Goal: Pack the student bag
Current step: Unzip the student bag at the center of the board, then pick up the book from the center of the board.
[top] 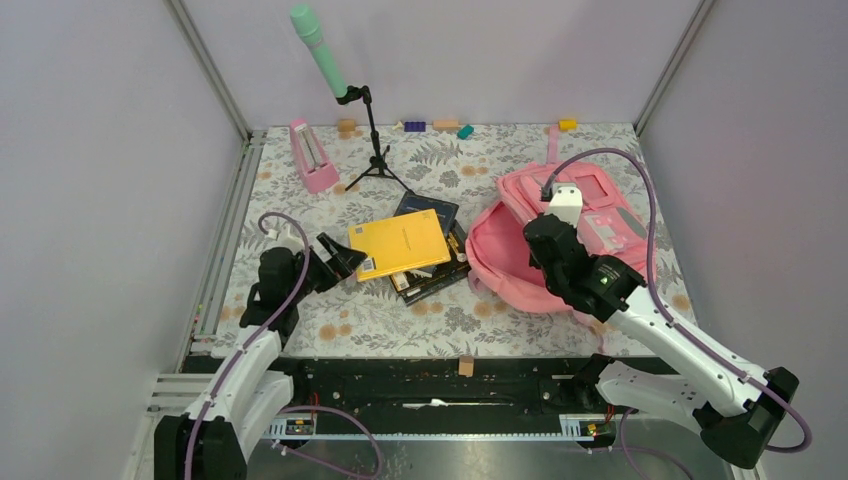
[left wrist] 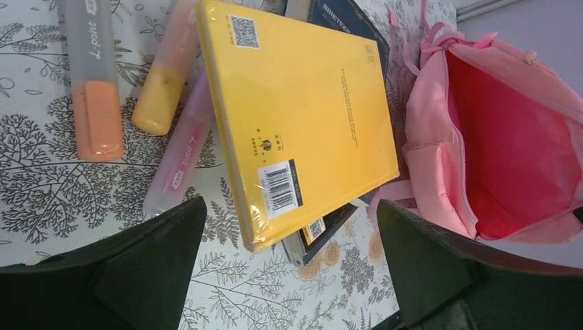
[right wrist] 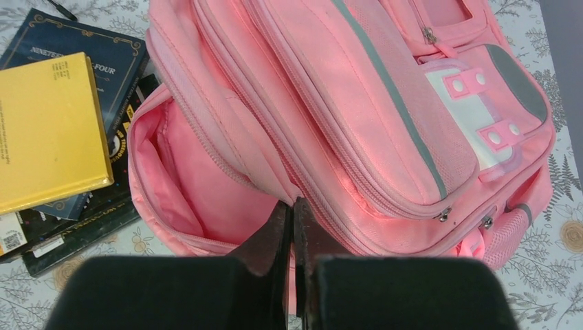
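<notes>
The student bag [top: 500,250] is a large pink backpack lying on the right, its main compartment open toward the books. My right gripper [top: 548,238] is shut on the rim fabric of the opening [right wrist: 292,206]; the bag [right wrist: 357,89] fills the right wrist view. A yellow book [top: 398,243] lies on top of dark books [top: 430,210] in the middle. My left gripper [top: 345,258] is open and empty just left of the yellow book [left wrist: 302,117], whose near corner lies ahead of the gripper [left wrist: 289,275] between the jaws.
Orange [left wrist: 96,103], yellow [left wrist: 161,93] and pink [left wrist: 180,161] highlighters lie left of the books. A pink metronome [top: 313,157] and a tripod stand [top: 375,150] with a green microphone [top: 320,50] stand at the back. Small blocks [top: 445,125] line the far edge.
</notes>
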Robot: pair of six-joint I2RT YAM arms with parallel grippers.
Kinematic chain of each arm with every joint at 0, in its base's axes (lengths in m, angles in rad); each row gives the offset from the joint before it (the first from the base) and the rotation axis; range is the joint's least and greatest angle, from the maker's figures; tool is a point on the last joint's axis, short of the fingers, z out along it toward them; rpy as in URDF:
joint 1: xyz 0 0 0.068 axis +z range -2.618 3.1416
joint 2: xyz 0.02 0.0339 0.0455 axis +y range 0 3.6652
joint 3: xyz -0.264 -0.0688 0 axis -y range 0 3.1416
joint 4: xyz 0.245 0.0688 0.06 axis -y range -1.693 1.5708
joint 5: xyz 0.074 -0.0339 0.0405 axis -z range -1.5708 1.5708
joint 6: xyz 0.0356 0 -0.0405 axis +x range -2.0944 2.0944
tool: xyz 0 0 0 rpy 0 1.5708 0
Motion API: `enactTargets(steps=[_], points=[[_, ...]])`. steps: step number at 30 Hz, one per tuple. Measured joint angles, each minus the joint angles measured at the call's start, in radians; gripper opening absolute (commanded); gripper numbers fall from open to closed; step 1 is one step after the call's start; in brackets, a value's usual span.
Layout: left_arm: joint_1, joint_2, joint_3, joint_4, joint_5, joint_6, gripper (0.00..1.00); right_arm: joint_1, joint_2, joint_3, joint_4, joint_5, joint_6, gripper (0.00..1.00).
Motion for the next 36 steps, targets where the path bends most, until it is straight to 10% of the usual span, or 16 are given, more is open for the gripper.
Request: enactTargets(steps=[36], points=[[0.026,0.377,-0.103,0.432,0.251,-0.158,0.70,0.000,-0.095,-0.011,0.105,-0.019,0.017,0.00]])
